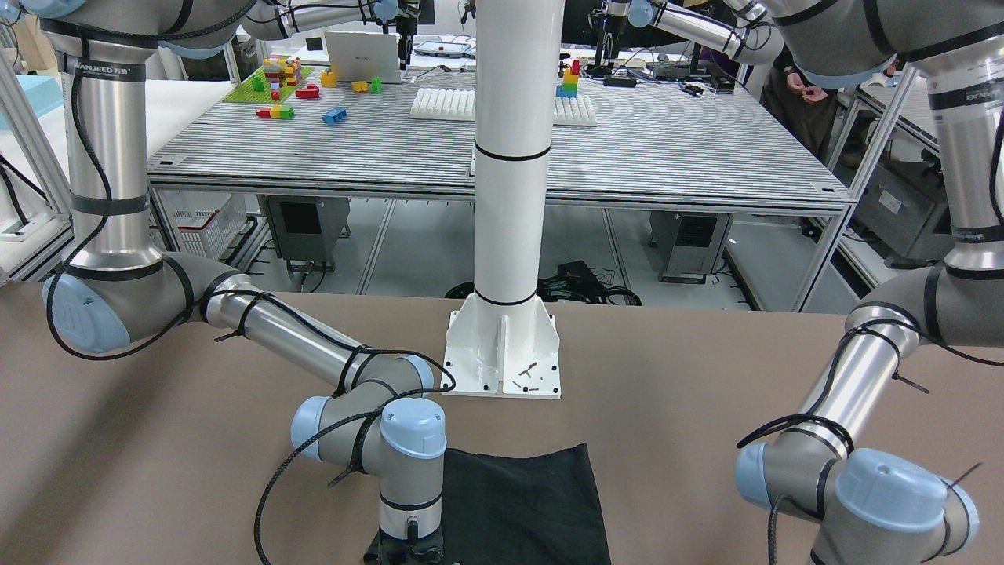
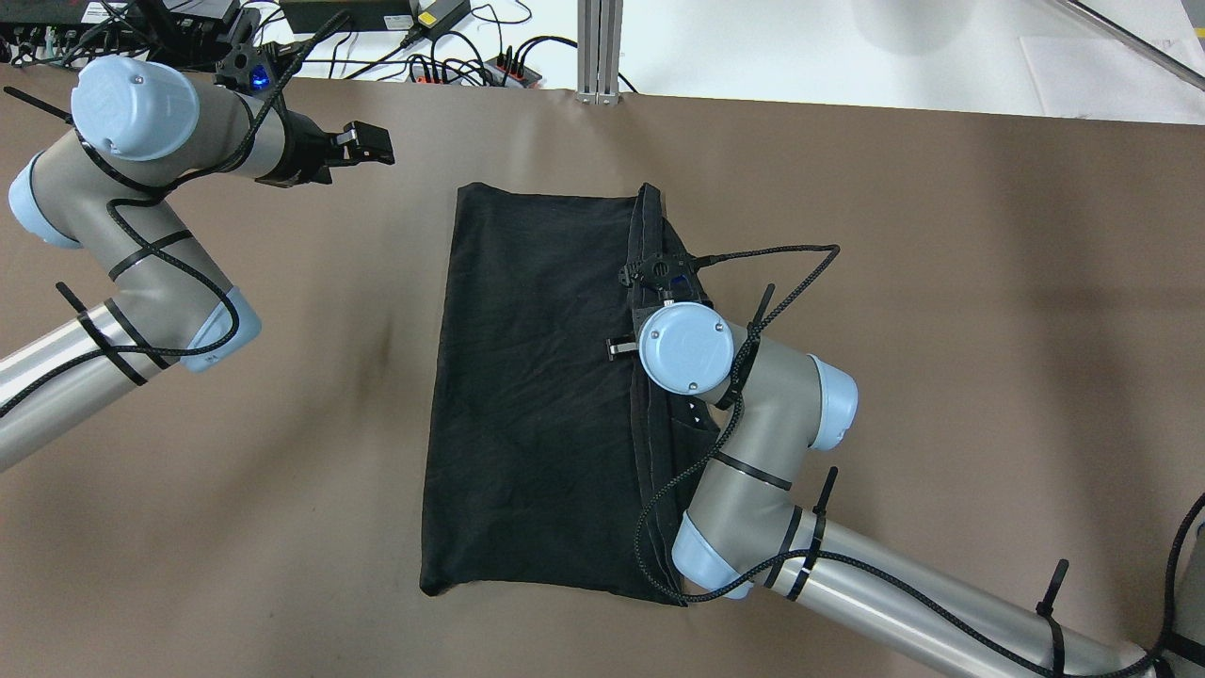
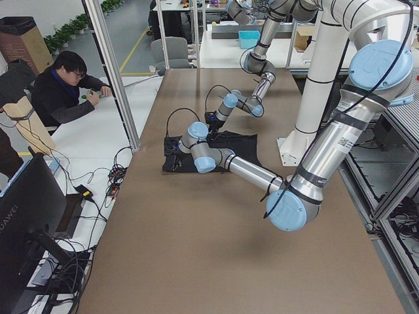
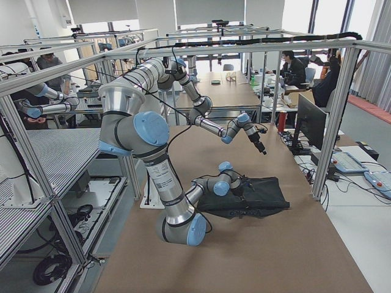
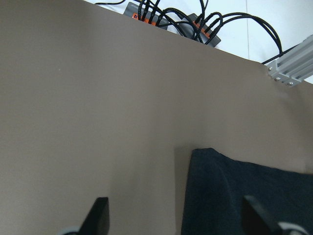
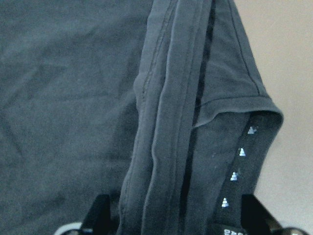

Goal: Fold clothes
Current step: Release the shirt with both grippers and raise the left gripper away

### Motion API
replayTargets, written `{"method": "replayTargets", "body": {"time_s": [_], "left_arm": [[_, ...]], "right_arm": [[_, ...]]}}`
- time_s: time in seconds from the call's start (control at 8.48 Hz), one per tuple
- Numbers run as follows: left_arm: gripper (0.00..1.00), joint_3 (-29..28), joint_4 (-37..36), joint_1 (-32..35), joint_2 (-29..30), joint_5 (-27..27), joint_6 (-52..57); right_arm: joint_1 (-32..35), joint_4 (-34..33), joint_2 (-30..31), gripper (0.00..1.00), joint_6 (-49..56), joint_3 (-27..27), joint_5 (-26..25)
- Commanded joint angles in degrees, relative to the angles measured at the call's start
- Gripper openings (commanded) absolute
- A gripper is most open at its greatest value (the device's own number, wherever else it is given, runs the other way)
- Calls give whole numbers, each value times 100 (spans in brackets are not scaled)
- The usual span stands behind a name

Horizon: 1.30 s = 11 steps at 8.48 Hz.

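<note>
The clothes (image 2: 537,377) are one black fabric piece lying flat in the middle of the brown table, with a doubled layer and a hemmed edge (image 6: 166,122) along its right side. My right gripper (image 6: 176,220) hangs at a tilt over that hemmed edge, open, with the folded hem between its spread fingers (image 6: 100,213); I cannot tell if they touch the cloth. In the overhead view the right wrist (image 2: 687,347) hides this gripper. My left gripper (image 2: 375,146) is open and empty above bare table, beyond the cloth's far left corner (image 5: 210,156).
The white pole's base plate (image 1: 502,353) stands on the table on the robot's side of the cloth. Power strips and cables (image 2: 442,66) and an aluminium post (image 2: 601,47) lie past the far edge. A person (image 3: 65,85) sits beside the table.
</note>
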<state>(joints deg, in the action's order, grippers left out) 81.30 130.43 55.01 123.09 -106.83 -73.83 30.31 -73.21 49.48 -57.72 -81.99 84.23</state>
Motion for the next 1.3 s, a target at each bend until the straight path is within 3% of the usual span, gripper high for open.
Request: {"method": "replayTargets", "body": {"time_s": [0.0,0.24,0.59,0.71,0.94,1.18], "left_arm": [[95,0,0,-34,22,31,-69],[95,-9,0,-52,31,40,-96],[95,35,9,-60,22,57,-236],[95,52,9,-60,22,57,-254],[95,26,9,-60,13,57,-246],[95,35,9,-60,5,57,-245]], "right_arm": [[36,-1,62,94,94,43,-3],[395,17,123,94,654,8,67],[660,612,851,94,1237,-132,85],[756,528,914,94,1237,-359,198],[1082,90,845,94,1193,-746,1206],[1074,-229,477,94,783,-775,1175]]}}
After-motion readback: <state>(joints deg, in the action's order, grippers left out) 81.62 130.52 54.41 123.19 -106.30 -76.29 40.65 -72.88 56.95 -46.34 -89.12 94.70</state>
